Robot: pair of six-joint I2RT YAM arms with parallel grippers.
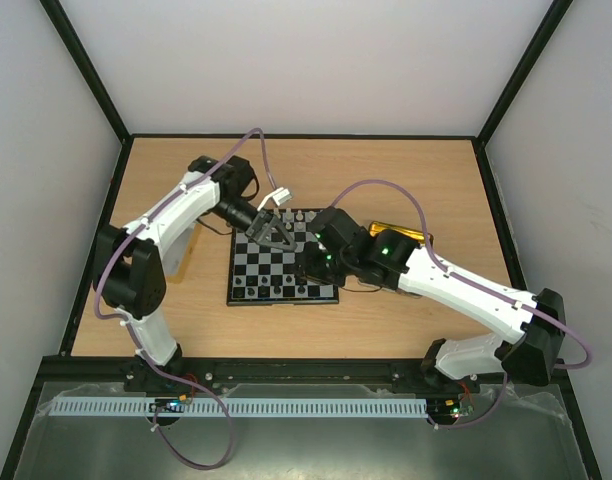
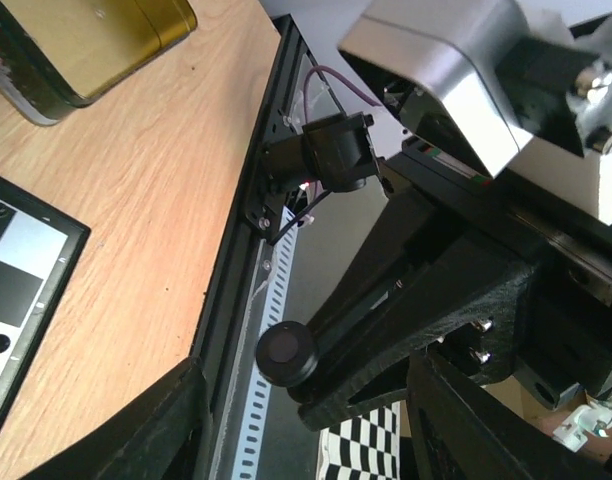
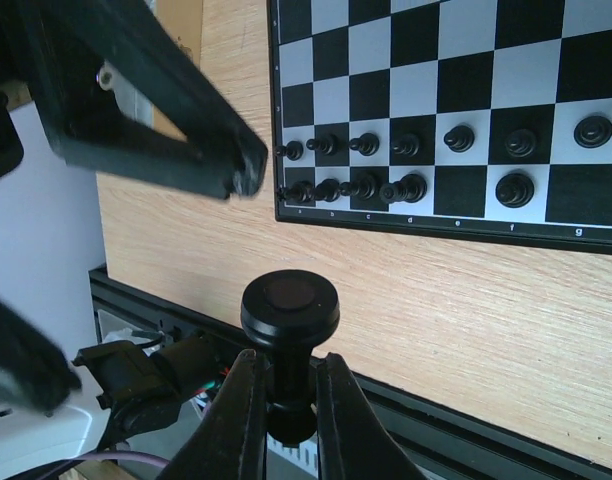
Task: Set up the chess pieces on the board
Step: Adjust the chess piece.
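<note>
The right pincer (image 3: 289,362) was clamped on a black piece (image 3: 289,305). It held the piece in the air over the near half of the board (image 3: 416,85). The left pincer (image 1: 271,235) was close by, with its fingers (image 2: 176,425) apart and nothing in them. The piece may have been about to pass across, or about to go down on the board. I could not tell which.

The black pieces (image 3: 406,187) stood in two rows along that near edge of the board. The row right at the edge had gaps, so I think the held piece belonged in one of them. If the next move was a pass to the left pincer, it would need to be slow and careful, and the left pincer must close on the piece before the right one lets go.

The left pincer hung over the middle of the board. A gold tin (image 2: 96,40) sat on the bench beside the board, away from the rows.
</note>
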